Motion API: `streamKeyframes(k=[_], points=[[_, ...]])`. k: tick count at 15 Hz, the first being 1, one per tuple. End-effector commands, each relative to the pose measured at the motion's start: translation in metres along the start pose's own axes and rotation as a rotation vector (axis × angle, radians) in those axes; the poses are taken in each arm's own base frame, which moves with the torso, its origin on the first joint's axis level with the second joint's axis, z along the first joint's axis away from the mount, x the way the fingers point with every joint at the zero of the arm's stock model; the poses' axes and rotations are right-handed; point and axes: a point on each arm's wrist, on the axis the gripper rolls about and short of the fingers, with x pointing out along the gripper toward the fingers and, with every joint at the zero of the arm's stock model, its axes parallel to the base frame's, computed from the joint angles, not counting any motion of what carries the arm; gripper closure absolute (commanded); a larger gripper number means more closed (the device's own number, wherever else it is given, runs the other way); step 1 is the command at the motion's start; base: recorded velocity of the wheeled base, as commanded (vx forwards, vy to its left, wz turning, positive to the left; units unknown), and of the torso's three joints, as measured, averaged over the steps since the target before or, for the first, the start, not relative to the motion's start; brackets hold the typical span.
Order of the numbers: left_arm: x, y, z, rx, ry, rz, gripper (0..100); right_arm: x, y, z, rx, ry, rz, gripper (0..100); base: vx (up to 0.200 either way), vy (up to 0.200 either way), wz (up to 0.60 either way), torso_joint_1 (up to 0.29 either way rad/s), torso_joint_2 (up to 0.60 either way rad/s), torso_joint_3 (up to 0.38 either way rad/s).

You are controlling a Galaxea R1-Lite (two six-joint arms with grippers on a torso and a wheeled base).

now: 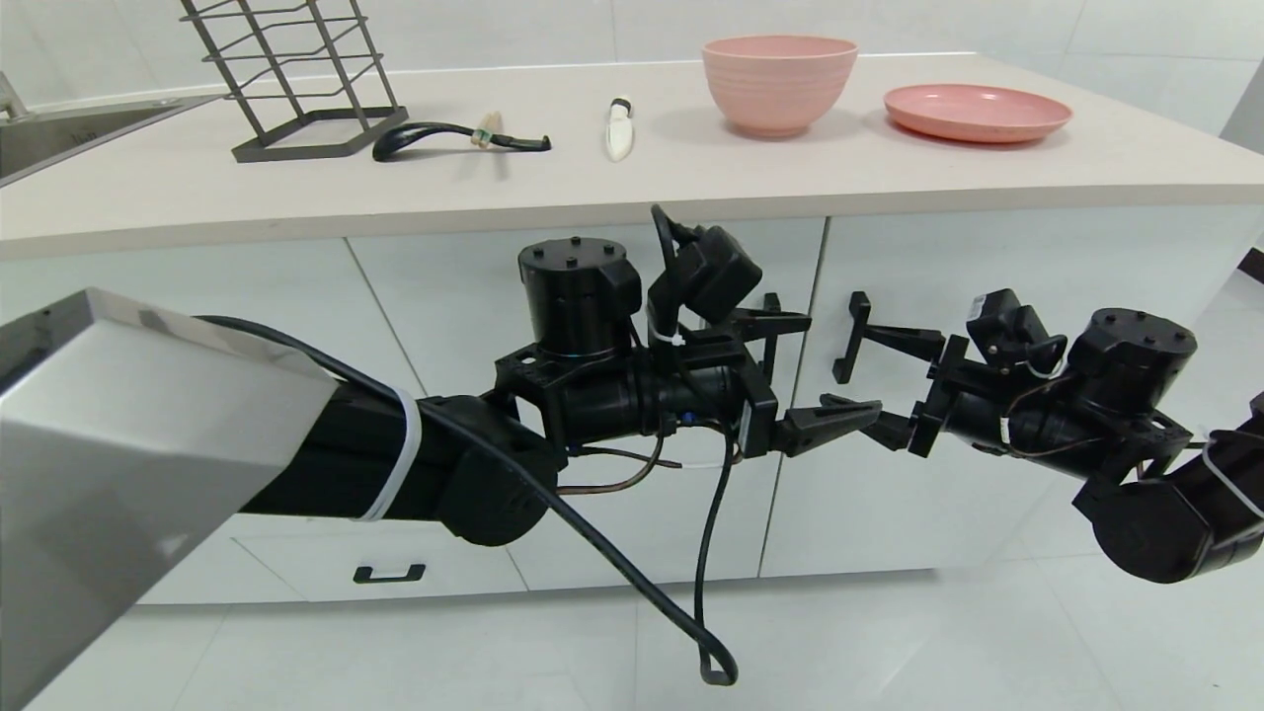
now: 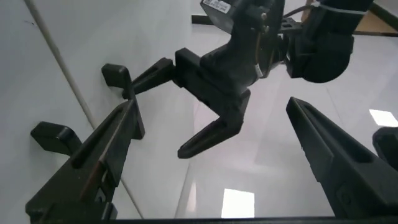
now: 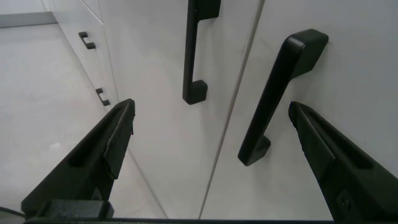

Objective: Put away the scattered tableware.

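On the counter [image 1: 790,178] lie a black ladle [image 1: 434,138], a short wooden utensil [image 1: 486,133] across it, and a white utensil [image 1: 619,128]. A pink bowl [image 1: 778,84] stands upright, with a pink plate [image 1: 976,111] to its right. Both arms hang below the counter edge, before the white cabinet doors. My left gripper [image 1: 839,363] [image 2: 212,106] is open and holds nothing. Facing it, my right gripper [image 1: 874,380] [image 3: 211,109] is open too, one finger close to a black door handle [image 1: 851,336] [image 3: 283,99].
A dark wire rack [image 1: 296,79] stands at the counter's back left, beside a steel sink [image 1: 59,133]. A second door handle [image 3: 199,50] is mounted next to the first. A drawer handle [image 1: 388,573] sits low on the cabinet. White floor lies below.
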Motion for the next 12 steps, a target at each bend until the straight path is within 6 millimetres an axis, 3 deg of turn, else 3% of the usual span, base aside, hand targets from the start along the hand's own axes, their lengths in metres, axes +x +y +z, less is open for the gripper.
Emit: streamKeyframes(k=[1,6,12], points=[[-0.004,0.006,0.005,0.024,0.009,0.012,0,0.004,-0.001,-0.002,-0.004,-0.008,0.017,0,0.000,0.000,0.00,0.000,0.00,0.000],[-0.001,0.016,0.022,0.158,0.086,-0.006,0,0.008,0.003,-0.003,-0.005,-0.025,0.080,0,0.000,0.000,0.00,0.000,0.00,0.000],[0.002,0.017,0.019,0.144,0.084,0.000,0,0.004,0.010,-0.003,0.007,-0.032,0.166,0,0.000,0.000,0.00,0.000,0.00,0.000]])
